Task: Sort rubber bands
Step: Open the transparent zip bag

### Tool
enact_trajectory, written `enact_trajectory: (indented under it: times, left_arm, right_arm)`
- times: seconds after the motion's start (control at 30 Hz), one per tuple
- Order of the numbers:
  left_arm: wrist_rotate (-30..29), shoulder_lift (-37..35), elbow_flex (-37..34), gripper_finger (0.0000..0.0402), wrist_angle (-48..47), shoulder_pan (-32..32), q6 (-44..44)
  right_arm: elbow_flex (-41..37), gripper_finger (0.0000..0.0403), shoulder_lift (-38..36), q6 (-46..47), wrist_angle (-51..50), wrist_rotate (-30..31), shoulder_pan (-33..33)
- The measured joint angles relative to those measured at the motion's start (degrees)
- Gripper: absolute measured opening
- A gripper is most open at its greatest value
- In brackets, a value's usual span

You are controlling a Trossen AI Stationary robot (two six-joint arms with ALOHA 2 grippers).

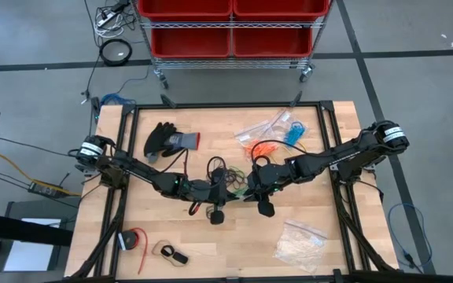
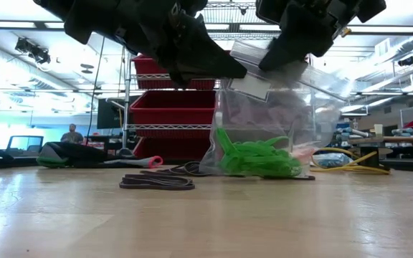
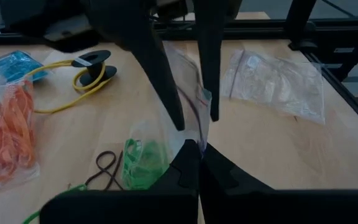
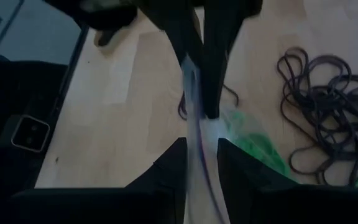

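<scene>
Over mid-bench, the left end effector is pinched tight on the top edge of a clear bag, and the right end effector has its fingers slightly apart around the same edge. Green bands lie in the bag's bottom, which rests on the bench. Black bands lie loose beside it, orange bands in another bag

Bright overhead glare; blurred, backlit foreground.

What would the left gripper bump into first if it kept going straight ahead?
Probably the right gripper: its two dark fingers face the left gripper just past the clear bag only the left is pinching. Depth is hard to judge.
</scene>
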Motion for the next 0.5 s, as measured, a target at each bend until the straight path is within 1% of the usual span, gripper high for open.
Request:
enact_trajectory:
  times: [0.23, 0.5]
  left_arm:
    - [0.0, 0.0, 0.0, 0.0002, -1.24, -0.04, -0.02]
    - [0.0, 0.0, 0.0, 0.0002, -1.39, -0.07, -0.02]
  right_arm:
    - [0.0, 0.0077, 0.0, 0.0, 3.64, -0.02, -0.8]
    - [0.0, 0.0077, -0.02, 0.0, 4.83, -0.02, -3.07]
